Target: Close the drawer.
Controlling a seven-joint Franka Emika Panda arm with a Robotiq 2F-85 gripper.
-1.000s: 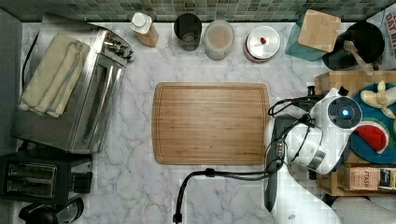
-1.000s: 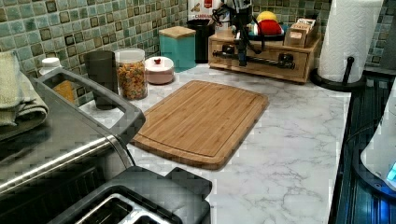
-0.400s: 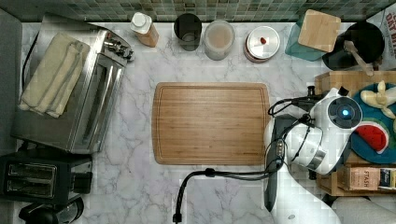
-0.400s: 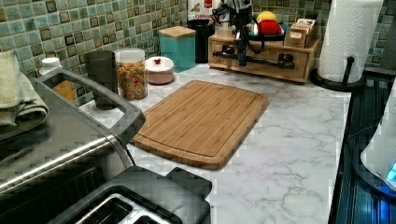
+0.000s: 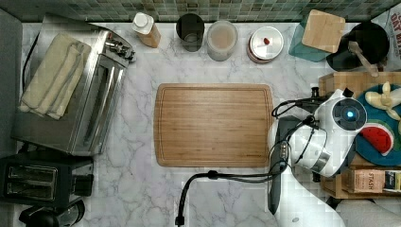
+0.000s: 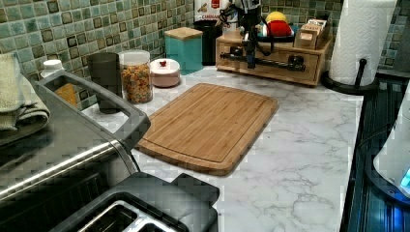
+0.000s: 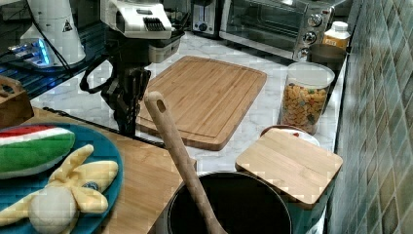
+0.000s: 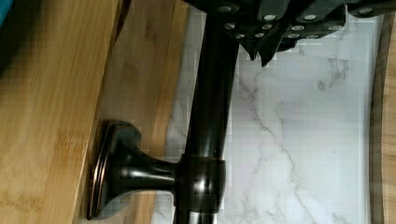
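The drawer (image 6: pixel 270 73) sits in a light-wood box at the counter's far end in the left view, its front close to the box's face. A long black bar handle (image 6: pixel 283 62) runs across it on two black mounts. My gripper (image 6: pixel 250 59) hangs straight down in front of the handle's middle. In the wrist view the gripper (image 8: pixel 261 52) is shut, its fingertips (image 8: pixel 254 51) on the counter side of the bar (image 8: pixel 210 116), right against it. One mount (image 8: pixel 116 172) joins the bar to the drawer front (image 8: pixel 140 70). In the right view the gripper (image 7: pixel 127 119) stands at the box's edge.
A wooden cutting board (image 5: pixel 213 125) lies mid-counter, just off the drawer. Jars and canisters (image 5: pixel 222 40) line the tiled wall. A blue plate with toy food (image 5: pixel 378 135) tops the box. A paper towel roll (image 6: pixel 360 38), toaster oven (image 5: pixel 80 94) and toaster (image 5: pixel 38 182) stand around.
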